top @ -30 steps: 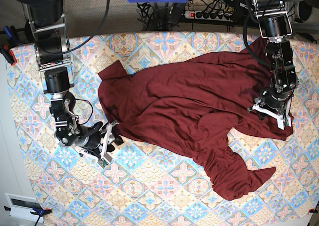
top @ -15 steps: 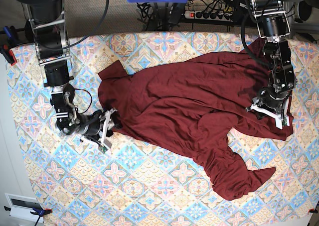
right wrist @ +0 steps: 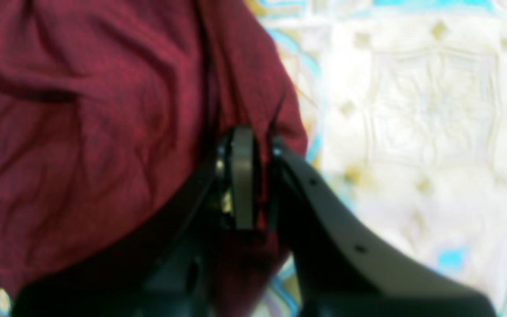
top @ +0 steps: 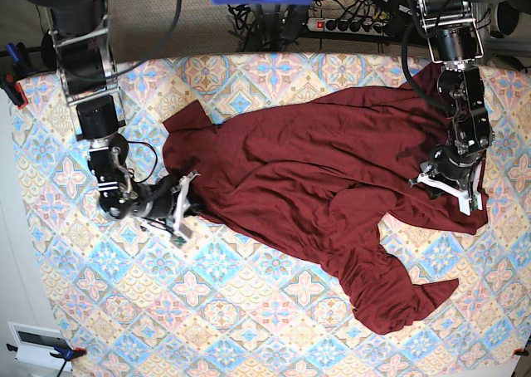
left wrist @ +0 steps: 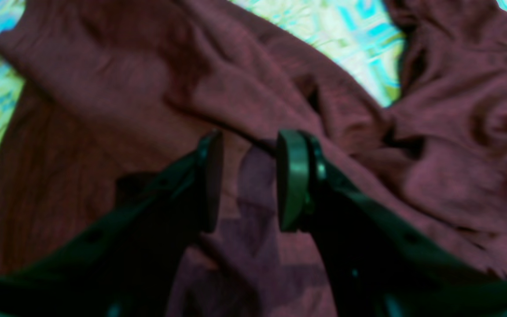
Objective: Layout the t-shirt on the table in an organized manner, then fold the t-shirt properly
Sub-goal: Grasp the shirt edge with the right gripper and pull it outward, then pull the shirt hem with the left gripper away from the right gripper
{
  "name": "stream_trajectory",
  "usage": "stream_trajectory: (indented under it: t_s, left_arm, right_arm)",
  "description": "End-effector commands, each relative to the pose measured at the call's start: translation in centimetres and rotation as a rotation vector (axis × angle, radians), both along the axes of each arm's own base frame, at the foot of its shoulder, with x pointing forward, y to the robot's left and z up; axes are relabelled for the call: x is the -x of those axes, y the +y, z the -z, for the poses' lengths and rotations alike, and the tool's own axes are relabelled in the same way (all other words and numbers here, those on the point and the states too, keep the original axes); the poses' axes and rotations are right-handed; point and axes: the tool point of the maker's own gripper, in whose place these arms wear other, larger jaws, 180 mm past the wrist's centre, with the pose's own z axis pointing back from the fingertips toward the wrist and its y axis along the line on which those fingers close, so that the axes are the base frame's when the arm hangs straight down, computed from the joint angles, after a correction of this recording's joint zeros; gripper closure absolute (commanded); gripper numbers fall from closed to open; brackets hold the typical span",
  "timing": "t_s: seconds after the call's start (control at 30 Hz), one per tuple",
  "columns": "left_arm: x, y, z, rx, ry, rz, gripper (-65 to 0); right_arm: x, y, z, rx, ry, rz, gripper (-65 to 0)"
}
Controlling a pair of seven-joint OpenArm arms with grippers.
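Observation:
The dark maroon t-shirt [top: 307, 169] lies crumpled across the middle of the patterned table [top: 241, 310], one end trailing toward the front right. My right gripper [top: 184, 204] is at the shirt's lower left edge. In the right wrist view it [right wrist: 258, 141] is shut, with a pinch of the t-shirt [right wrist: 104, 110] between its pads. Over the shirt's right side my left gripper [top: 448, 188] hangs low. In the left wrist view its jaws [left wrist: 250, 145] stand apart, and the t-shirt [left wrist: 253, 185] lies below them.
Bare table cloth [right wrist: 412, 110] shows just beside the right gripper. A strip of table [left wrist: 359, 35] shows past the cloth ahead of the left gripper. A power strip and cables [top: 348, 20] lie beyond the table's far edge, and clamps [top: 12, 86] hold its left edge.
My right gripper slid up and right onto the shirt's left edge, then shut on the fabric. The left arm has hardly moved.

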Motion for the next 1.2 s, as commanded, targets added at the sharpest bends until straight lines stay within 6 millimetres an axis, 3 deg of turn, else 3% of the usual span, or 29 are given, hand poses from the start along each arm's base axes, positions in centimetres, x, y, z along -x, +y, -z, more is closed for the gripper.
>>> stream_trajectory:
  t_s: [0.0, 0.1, 0.23, 0.37, 0.5, 0.77, 0.87, 1.03, 1.17]
  left_arm:
    - [-1.1, 0.6, -1.8, -0.024, -0.055, 0.003, -20.2]
    - [-1.0, 0.6, -1.7, -0.024, -0.054, 0.003, -20.2]
    - [-1.2, -0.1, -1.6, -0.009, -0.059, 0.003, -20.2]
    - [-1.4, -0.2, -1.6, -0.007, -0.062, 0.005, -20.2]
    - [-1.4, -0.2, -1.7, -0.006, -0.064, 0.005, -20.2]
    - [-2.2, -0.3, -2.7, -0.008, -0.09, 0.01, -20.2]
    - [-3.2, 0.0, -3.9, -0.013, -0.118, 0.009, -20.6]
    - [-4.5, 1.1, -5.6, -0.044, -0.146, 0.007, -20.9]
    - [-5.6, 4.0, -4.1, -0.025, -0.085, -0.057, -25.1]
  right_arm:
    - [-1.8, -3.5, -2.5, 0.011, -0.074, 0.071, -2.2]
    - [0.1, -7.5, -2.7, 0.031, -0.078, 0.162, 0.0]
    - [1.4, -12.6, -5.6, 0.118, -0.15, 0.216, 0.0]
    - [3.9, -16.5, -6.2, 0.212, -0.135, 0.259, 0.0]
    - [5.6, -18.9, -6.2, 0.251, -0.107, 0.308, 0.0]
    - [5.8, -19.1, -6.2, 0.244, -0.112, 0.321, -0.8]
    - [5.7, -19.2, -6.3, 0.243, -0.116, 0.324, -7.3]
    - [5.3, -19.0, -7.0, 0.244, -0.138, 0.317, -14.2]
    - [4.3, -18.0, -8.7, 0.244, -0.198, 0.289, -14.3]
